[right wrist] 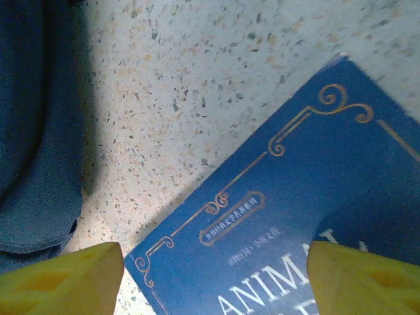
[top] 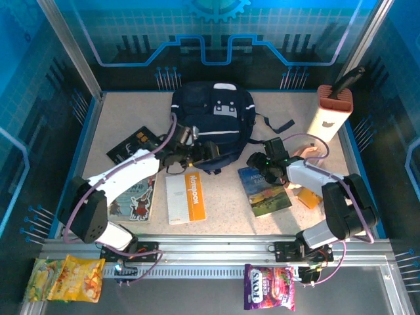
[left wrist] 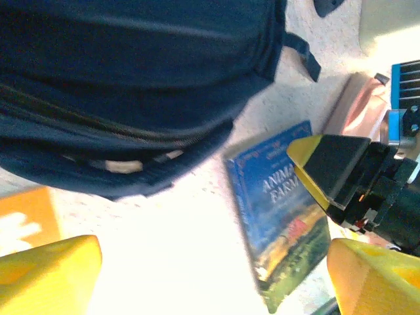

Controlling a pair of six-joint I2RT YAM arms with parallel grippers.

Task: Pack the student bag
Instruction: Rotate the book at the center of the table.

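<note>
**Arms meet at the bag's near edge**

Bases sit bolted at the front of the table point(top: 226, 210), and both arms lean inward. The left arm runs diagonally past an orange-and-white notebook point(top: 186, 197). The left gripper point(top: 199, 152) is close against the bag's near edge, fingers spread wide with nothing between them. The right arm folds back at the elbow – the right gripper point(top: 258, 161) hangs over the top corner of a blue "Animal Farm" book point(top: 264, 191), fingers wide and empty. Beyond both, the student bag point(top: 213, 118) lies mid-table, toward the far wall.

Robotics lab test cell: pale speckled tabletop point(top: 223, 197) framed by silver aluminium extrusion rails point(top: 216, 244), walled with blue circuit-line printed panels point(top: 282, 26) bearing a gear emblem point(top: 216, 6).
</note>
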